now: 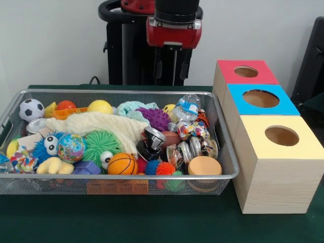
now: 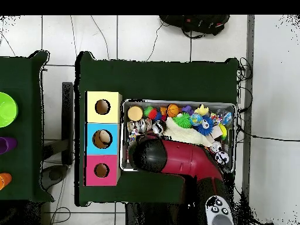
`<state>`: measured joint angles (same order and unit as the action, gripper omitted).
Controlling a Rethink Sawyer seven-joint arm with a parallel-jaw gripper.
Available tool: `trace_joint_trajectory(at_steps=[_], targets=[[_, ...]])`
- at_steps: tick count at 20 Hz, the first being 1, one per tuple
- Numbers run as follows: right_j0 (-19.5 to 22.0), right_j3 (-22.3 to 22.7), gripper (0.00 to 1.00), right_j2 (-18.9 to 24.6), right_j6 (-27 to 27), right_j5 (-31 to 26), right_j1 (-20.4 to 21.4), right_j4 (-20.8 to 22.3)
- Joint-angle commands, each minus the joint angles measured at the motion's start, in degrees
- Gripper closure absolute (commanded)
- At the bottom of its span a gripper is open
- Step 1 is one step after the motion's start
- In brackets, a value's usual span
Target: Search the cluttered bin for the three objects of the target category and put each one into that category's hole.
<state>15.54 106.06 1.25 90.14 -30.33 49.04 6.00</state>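
The red and black arm's gripper [image 1: 173, 66], open and empty, hangs over the silver wire-mesh bin [image 1: 229, 169], a knotted multicoloured rope toy [image 1: 191, 130] lying just below it toward the yellow-faced wooden box's round hole [image 1: 281, 135] near the table's front edge.

You are looking at a robotics lab or test room, not a home. The red and black arm [image 2: 181, 157] stands on a black pedestal [image 1: 132, 48] at a table covered in dark green cloth [image 1: 152, 223], against a bare pale wall [image 1: 50, 40]. From overhead you see a light tiled floor [image 2: 146, 35] with loose cables [image 2: 193, 26] trailing across it.
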Motion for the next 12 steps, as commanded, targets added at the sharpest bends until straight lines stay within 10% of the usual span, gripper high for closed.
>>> trace_joint_trajectory(at_steps=[1,12], targets=[[1.89,-10.71,0.00,6.92,-5.07,-6.13,-2.47,3.79],[7.09,-11.03,0.00,9.79,-11.66,-3.35,-0.42,7.85]])
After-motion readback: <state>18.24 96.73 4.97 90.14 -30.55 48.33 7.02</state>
